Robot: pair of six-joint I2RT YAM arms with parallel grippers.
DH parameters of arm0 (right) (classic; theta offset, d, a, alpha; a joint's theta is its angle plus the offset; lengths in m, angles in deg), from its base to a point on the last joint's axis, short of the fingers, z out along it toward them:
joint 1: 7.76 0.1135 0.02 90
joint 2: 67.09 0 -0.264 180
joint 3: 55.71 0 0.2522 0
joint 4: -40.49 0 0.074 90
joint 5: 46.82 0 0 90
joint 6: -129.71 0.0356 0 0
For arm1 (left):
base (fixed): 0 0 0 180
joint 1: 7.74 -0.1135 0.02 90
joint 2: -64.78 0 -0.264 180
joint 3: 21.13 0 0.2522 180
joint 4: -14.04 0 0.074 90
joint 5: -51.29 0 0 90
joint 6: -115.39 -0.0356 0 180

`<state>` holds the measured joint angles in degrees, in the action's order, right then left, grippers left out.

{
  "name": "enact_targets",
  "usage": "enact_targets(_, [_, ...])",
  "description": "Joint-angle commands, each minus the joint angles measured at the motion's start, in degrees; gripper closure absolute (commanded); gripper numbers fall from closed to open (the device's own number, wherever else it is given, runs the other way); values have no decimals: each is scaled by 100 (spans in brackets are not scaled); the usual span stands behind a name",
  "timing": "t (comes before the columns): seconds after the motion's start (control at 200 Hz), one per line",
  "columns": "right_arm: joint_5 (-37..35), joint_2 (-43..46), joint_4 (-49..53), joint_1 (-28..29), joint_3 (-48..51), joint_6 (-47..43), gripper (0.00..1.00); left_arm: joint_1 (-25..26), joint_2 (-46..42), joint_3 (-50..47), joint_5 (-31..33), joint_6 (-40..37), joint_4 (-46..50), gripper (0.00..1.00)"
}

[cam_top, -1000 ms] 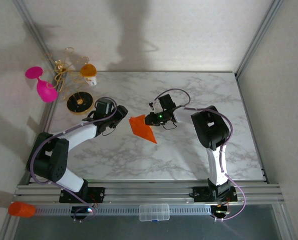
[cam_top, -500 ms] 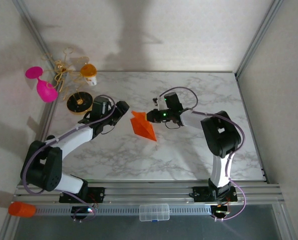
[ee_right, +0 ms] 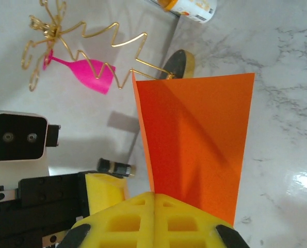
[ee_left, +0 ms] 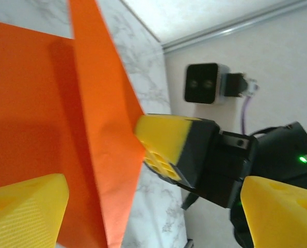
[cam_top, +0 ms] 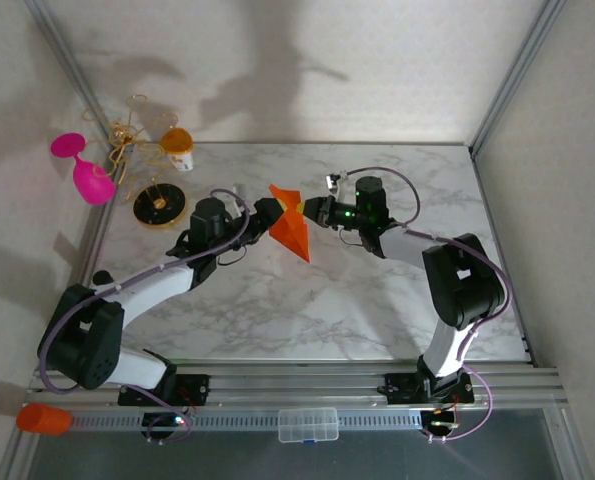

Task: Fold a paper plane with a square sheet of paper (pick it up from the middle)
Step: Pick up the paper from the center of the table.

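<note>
my right gripper (cam_top: 313, 212) is clamped tight on the folded bright orange paper sheet (cam_top: 291, 232), held over the far middle of the white marble table (cam_top: 377, 300). my left gripper (cam_top: 267, 208) gapes wide just left of it.

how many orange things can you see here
3: the folded orange paper at centre, an orange-and-white cup at the far left, an orange cylinder at the near-left corner. Smaller ones could be hidden.
</note>
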<state>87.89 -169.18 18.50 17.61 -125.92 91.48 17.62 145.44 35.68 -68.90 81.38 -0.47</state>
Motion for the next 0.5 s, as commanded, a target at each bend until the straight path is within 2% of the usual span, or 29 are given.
enact_targets(0.0, [369, 180, -720, -40, 90, 758, 100, 78, 144, -24, -265, 53, -692, 17])
enact_targets(0.135, [499, 180, -849, -40, 99, 997, 100, 91, 313, 8, -395, 79, -837, 28])
enact_targets(0.385, [693, 155, -1077, -39, 133, 1292, 99, 91, 519, 133, -454, -26, -778, 40])
enact_targets(0.496, [783, 111, -1313, -39, 169, 1519, 99, 89, 627, 160, -637, -18, -960, 49])
